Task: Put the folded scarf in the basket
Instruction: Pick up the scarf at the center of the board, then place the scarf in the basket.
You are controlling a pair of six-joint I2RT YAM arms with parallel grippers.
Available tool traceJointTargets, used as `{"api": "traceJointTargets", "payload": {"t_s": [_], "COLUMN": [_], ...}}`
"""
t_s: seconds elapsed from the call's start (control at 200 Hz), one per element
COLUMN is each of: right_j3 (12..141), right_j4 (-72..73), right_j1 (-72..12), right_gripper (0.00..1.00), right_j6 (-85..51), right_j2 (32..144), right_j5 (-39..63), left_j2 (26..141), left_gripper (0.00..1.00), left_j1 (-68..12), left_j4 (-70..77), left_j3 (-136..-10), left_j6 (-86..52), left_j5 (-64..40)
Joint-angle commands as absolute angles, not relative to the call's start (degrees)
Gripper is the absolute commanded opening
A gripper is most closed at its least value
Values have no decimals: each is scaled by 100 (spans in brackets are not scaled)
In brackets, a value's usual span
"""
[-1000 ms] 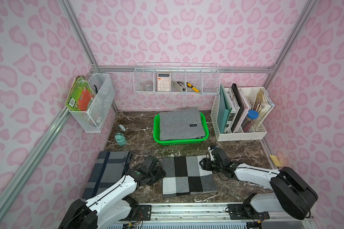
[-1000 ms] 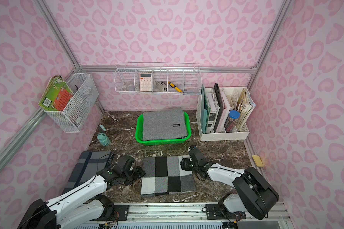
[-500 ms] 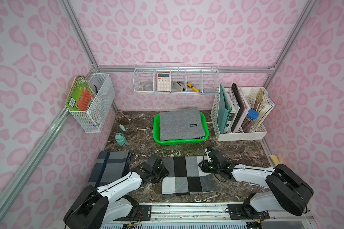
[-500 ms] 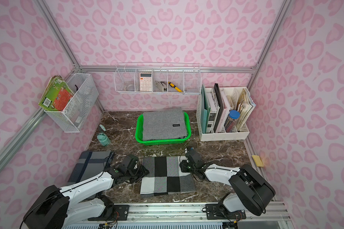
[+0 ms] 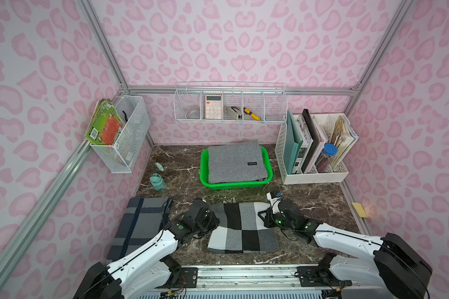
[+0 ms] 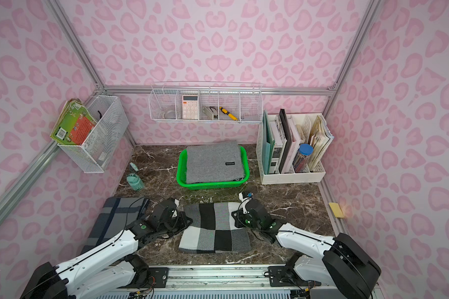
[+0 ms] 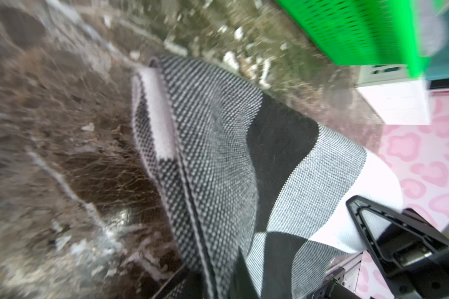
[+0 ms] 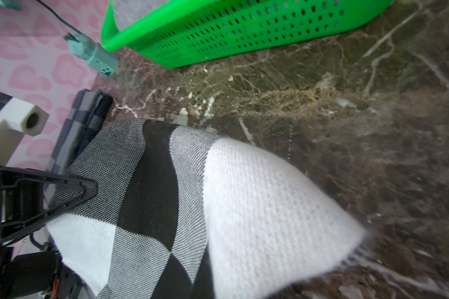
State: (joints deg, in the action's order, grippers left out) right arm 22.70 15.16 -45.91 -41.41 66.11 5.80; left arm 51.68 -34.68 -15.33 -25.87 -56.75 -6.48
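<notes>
- In both top views, we see what has just changed: a second ago both sets of fingers stood spread at the side edges of the checked scarf [image 5: 243, 227]; now the left gripper [image 5: 213, 222] and the right gripper [image 5: 263, 218] are pressed together, each pinching an edge, and the far end puckers up off the counter [image 5: 322, 202]. We judge the grasp made and the lift under way.
- The scarf lies just short of the basket [image 5: 205, 168], which already holds one grey folded cloth [image 5: 235, 161].
- Counting in a top view: two arms, one green basket, three folded cloths including the dark plaid one [image 6: 114, 220], two white wire baskets, one file organizer [image 6: 293, 155].
- In the left wrist view, we see the scarf's layered edge [image 7: 192, 155] drawn up towards the camera; the fingers' tips are hidden.
- In the right wrist view, the white corner [image 8: 257, 207] bulges upward, the basket wall [image 8: 244, 33] close beyond.
</notes>
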Motion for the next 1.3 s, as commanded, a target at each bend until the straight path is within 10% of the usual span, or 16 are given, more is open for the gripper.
{"api": "traceJointTargets", "payload": {"t_s": [0.0,0.455,1.296], "right_j3": [2338,4403,8551], "right_j4": [2113,1362,25], "right_j1": [-4592,-4272,-2961], "right_gripper": [0,0,0], "right_j6": [-3884,-3120,-1910], "right_j2": [6409,7394,10360], "right_j5": [514,-438,-435], "left_j2": [4574,4902,8997], "left_gripper": [0,0,0], "left_j1": [-3469,-3300,-1401], "left_j4": [-1823,-1850,-1187], "left_j3": [-2562,-3641,-7360], "left_j6": [-5302,-3888,-2986], "left_j5": [-95,1520,-500]}}
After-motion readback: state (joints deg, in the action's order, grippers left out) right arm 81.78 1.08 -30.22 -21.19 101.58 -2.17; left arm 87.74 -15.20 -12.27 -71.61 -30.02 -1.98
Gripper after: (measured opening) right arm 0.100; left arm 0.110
